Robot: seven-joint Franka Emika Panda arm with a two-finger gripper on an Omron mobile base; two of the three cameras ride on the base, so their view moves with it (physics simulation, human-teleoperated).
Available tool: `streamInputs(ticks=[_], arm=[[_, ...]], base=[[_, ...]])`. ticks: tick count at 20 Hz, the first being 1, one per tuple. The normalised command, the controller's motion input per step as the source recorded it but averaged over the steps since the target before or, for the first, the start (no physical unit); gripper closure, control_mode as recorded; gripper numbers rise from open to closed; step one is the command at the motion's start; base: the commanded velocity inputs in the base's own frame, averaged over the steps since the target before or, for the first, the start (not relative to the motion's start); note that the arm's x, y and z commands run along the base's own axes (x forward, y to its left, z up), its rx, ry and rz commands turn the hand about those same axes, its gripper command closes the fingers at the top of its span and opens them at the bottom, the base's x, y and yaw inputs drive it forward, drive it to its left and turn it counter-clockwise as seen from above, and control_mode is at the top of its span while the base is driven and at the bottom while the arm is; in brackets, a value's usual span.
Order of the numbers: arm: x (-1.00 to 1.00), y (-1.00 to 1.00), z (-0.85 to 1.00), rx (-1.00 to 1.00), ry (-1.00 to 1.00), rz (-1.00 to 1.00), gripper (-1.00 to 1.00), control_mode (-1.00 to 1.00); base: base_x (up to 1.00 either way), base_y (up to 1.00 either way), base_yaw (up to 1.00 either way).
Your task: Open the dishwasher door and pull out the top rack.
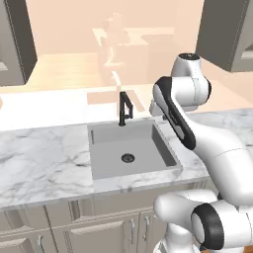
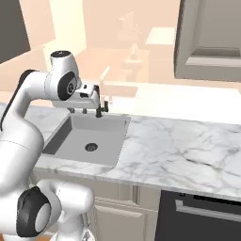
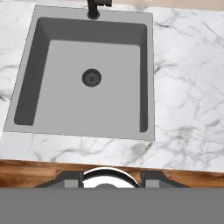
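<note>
Dishwasher door [image 2: 200, 216] is the dark panel under the counter at the lower right of the right base view, to the right of the sink cabinet; it stands upright and closed, with a grey bar handle [image 2: 207, 209] across its top.

Above it runs the marble counter [image 2: 179, 150], white with grey veins, reaching across the whole width of both base views. Beige cabinet doors [image 1: 99, 234] with slim handles sit below the counter under the sink. The white arm [image 1: 217, 148] rises from the base and bends up in front of the counter, its upper links hanging above the floor.

A grey sink [image 1: 129, 150] is set into the counter, square and deep, with a round drain [image 3: 91, 77] in its floor and a black faucet [image 1: 124, 108] at its back edge.

From the right, the gripper [image 2: 92, 101] hangs high above the floor in front of the counter, well apart from the dishwasher. Its fingers point down at the floor, touching nothing and holding nothing. How wide the jaws stand I cannot tell from here.
</note>
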Motion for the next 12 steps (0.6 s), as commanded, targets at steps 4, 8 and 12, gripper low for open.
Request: streamInputs(ticks=[4,8,12], arm=[[0.00,0.00,0.00,0.00,0.00,0.00,-1.00,1.00],[0.00,0.00,0.00,0.00,0.00,0.00,-1.00,1.00],[0.00,0.00,0.00,0.00,0.00,0.00,-1.00,1.00]], base=[[-0.03,0.00,-0.14],[-0.17,-0.08,-0.54],[-0.10,-0.05,-0.69]])
